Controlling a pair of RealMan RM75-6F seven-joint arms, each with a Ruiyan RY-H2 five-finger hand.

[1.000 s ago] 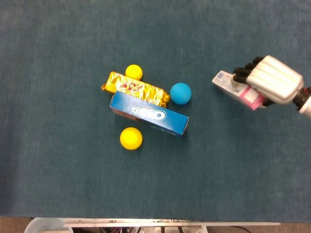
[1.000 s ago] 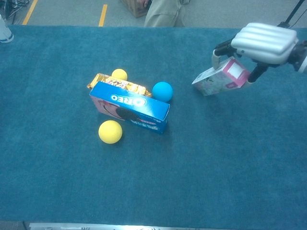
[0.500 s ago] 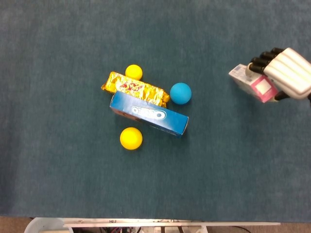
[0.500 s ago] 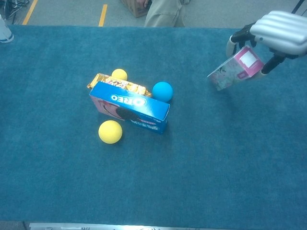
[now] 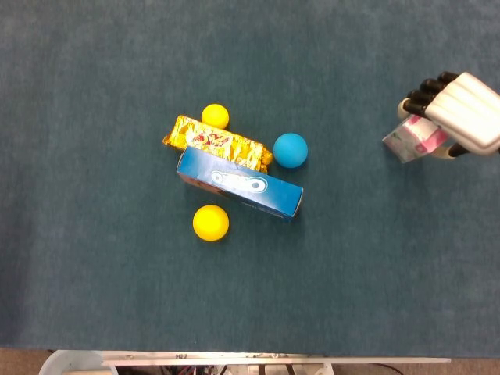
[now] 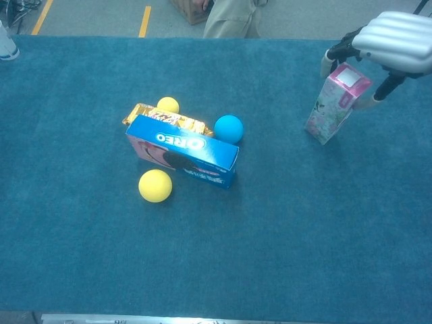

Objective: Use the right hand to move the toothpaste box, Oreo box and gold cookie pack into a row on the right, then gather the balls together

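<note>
1. So the only writing that reads clearly is "OREO" in white on the blue Oreo box (image 6: 182,150); in both views the word shows upside down. The chest view also shows a pink picture on its front side, which the head view barely catches
2. The gold cookie pack (image 5: 218,143) has a red and white label on top, too small to read. It lies pressed against the far edge of the Oreo box
3. The toothpaste box (image 6: 335,102) is pink with a pale flowery print, no readable text. The right hand (image 6: 395,48) grips its top end at the right of the worktop (image 5: 101,297)
4. The chest view shows the toothpaste box nearly upright and tilted, lower end at the cloth; from the head view it's just a small stub poking out under the hand
5. Balls: small yellow ball (image 5: 215,116) behind the gold pack, blue ball (image 5: 291,150) beside its right end, bigger yellow ball (image 5: 211,223) in front of the Oreo box
6. The chest view alone shows floor, yellow tape lines and someone's legs beyond the worktop
</note>
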